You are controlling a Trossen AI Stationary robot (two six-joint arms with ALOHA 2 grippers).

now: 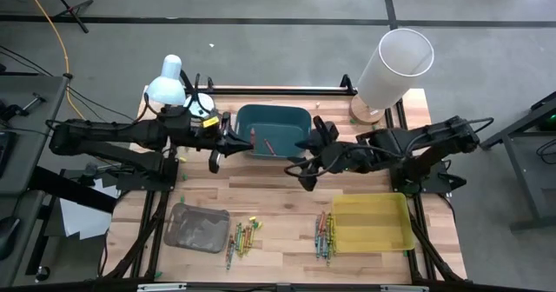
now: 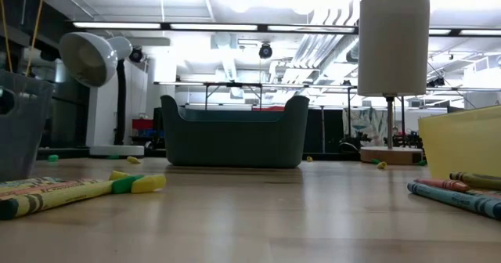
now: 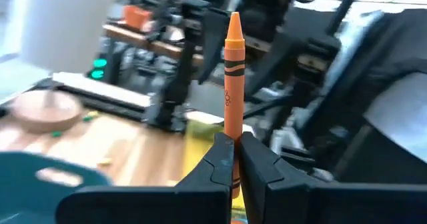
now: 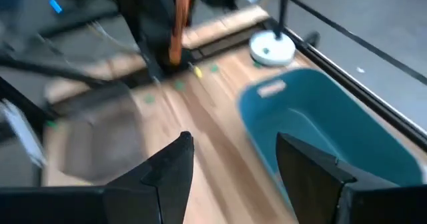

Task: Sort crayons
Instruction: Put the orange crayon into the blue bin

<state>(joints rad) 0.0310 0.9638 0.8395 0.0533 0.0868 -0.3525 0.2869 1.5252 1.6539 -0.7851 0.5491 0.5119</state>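
My left gripper is at the left end of the teal bin and is shut on an orange crayon. That crayon also shows in the right wrist view. My right gripper is open and empty, just in front of the bin's right half, with the bin beside its fingers. Loose crayons lie flat on the table in two clusters: one beside the grey tray, one beside the yellow tray. They also show in the low view, at the left and at the right. My left gripper pinches the orange crayon near its blunt end between the two fingertips. The crayon stands crosswise to the fingers, its pointed tip away from the gripper. The arm reaches in from the table's left. The crayon is clear of the table.
A white desk lamp stands at the far left of the table. A tall white cylinder on a wooden base stands at the far right. Small crumbs lie near the lamp. Bare wood lies between the bin and the two front trays.
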